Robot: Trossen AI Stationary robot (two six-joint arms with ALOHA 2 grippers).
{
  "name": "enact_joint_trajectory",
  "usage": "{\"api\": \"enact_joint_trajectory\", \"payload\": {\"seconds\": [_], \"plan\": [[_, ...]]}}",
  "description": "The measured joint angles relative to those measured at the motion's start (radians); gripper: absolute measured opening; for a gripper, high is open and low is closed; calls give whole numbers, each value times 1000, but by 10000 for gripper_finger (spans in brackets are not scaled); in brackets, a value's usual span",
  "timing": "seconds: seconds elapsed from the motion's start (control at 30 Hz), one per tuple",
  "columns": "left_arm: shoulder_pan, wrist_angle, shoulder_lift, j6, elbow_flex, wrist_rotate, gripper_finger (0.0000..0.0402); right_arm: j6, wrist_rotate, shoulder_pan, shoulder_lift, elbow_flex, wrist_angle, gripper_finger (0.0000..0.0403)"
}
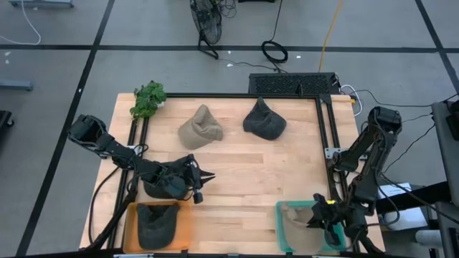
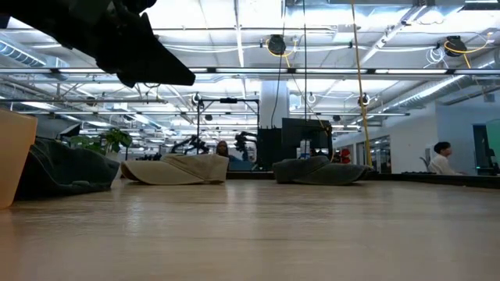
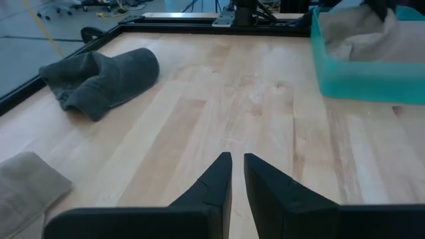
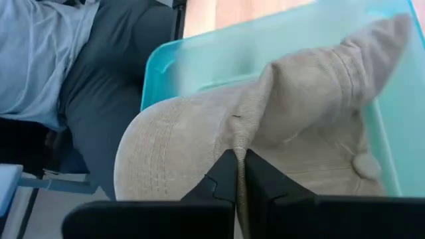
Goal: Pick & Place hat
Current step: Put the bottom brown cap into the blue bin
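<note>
- The right gripper (image 4: pixel 239 174), at the lower right of the high view, pinches a fold of the beige hat (image 4: pixel 279 133) over the teal bin (image 1: pixel 285 228). It should let go only once the hat sits inside the walls.
- The left gripper (image 1: pixel 203 178), fingers nearly together and empty, hovers at lower centre-left near the orange bin (image 1: pixel 188 228).
- A beige hat (image 1: pixel 200 126) and a dark hat (image 1: pixel 264 120) wait upper centre.
- The right arm hides part of the teal bin's inside.
</note>
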Motion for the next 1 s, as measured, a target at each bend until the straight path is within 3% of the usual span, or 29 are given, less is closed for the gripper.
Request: {"api": "enact_joint_trajectory", "payload": {"seconds": [0.5, 1.0], "plan": [[0, -1, 0, -26, 0, 1, 51, 21, 5, 0, -55, -26, 24, 2], [0, -1, 0, -27, 0, 1, 51, 56, 20, -1, -55, -26, 63, 114]]}}
